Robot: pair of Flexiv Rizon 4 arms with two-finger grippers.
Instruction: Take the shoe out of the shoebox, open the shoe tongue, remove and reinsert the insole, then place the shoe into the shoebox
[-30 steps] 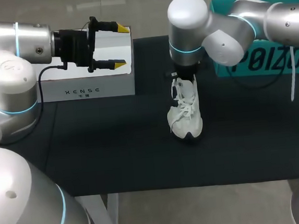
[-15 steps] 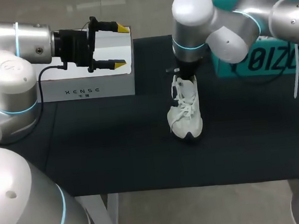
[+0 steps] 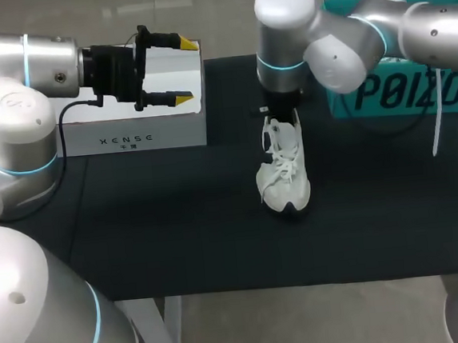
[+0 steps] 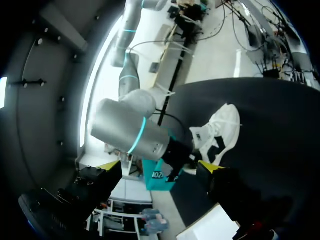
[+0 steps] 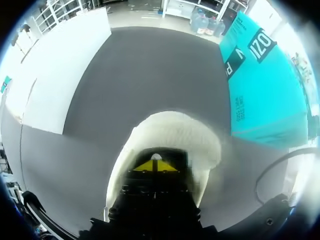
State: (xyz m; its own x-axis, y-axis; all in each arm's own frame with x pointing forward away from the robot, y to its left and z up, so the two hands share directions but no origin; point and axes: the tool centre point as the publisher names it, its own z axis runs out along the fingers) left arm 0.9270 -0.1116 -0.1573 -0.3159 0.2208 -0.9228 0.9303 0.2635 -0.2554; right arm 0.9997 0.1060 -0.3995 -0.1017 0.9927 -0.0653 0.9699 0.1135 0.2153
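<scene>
Shoe (image 3: 284, 175): white, middle of the table (image 3: 177, 224), toe toward the near edge.
Right gripper (image 5: 156, 164): at the heel opening, largely hidden by its wrist; grip could not be told.
Left gripper (image 3: 186, 71): spread, empty, over the white box (image 3: 130, 136), far-left corner.
Shoebox (image 3: 414, 83): teal, far-right corner, cut off.

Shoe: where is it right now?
In the head view, the shoe sits near the middle of the table, left of the teal shoebox, its heel end under the right gripper.

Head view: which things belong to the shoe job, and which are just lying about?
Job: shoe, teal shoebox, right gripper at the shoe's opening.
Lying about: white box, near the open left gripper.
</scene>
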